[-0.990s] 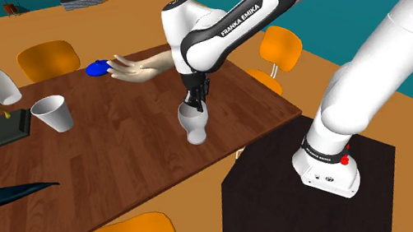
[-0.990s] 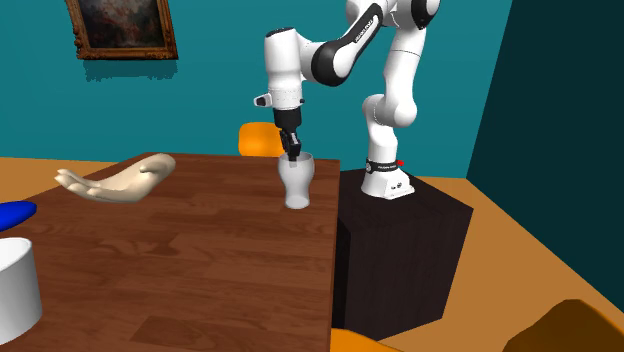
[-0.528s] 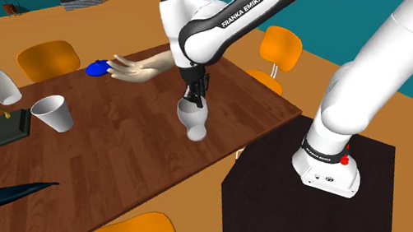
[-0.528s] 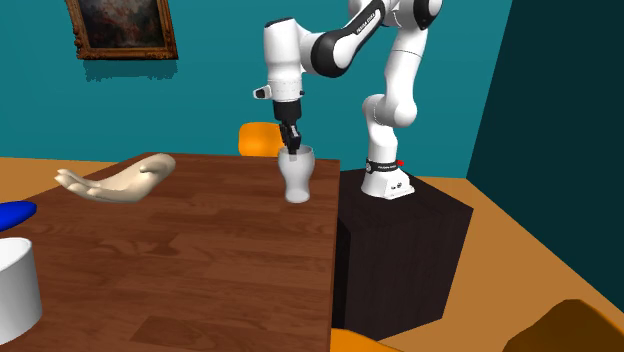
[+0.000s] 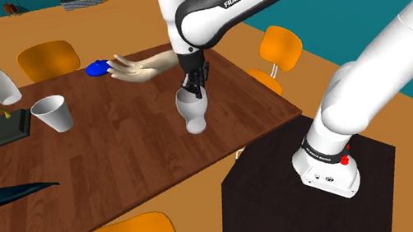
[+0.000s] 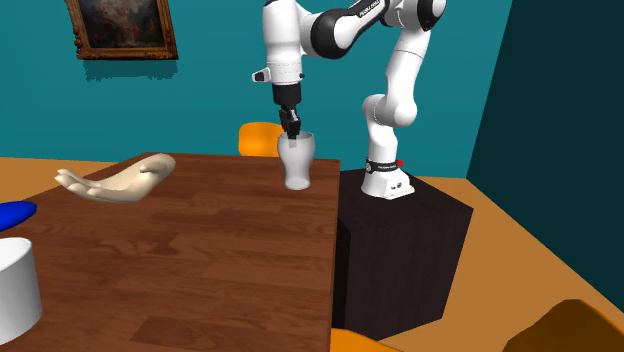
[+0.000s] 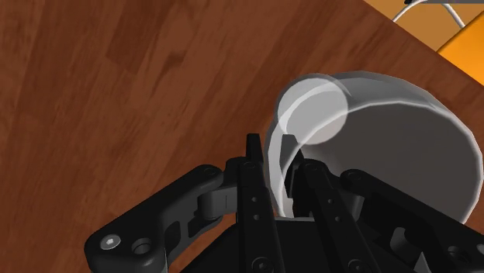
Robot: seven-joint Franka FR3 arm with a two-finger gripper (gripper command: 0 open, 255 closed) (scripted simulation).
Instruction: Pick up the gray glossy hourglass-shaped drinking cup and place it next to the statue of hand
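Since a second earlier, my arm had lifted the cup (image 5: 193, 113) a little off the table (image 5: 120, 160), near its edge. My tool (image 5: 194, 92) pinched its rim, one finger inside. I judged a slow, level carry toward the hand statue (image 5: 142, 66) best: that glossy grey waisted wall could slip.

White arm (image 5: 381, 70), dark joints, "FRANKA EMIKA" lettering; black fingers (image 7: 254, 186); red button (image 5: 344, 160) at base.
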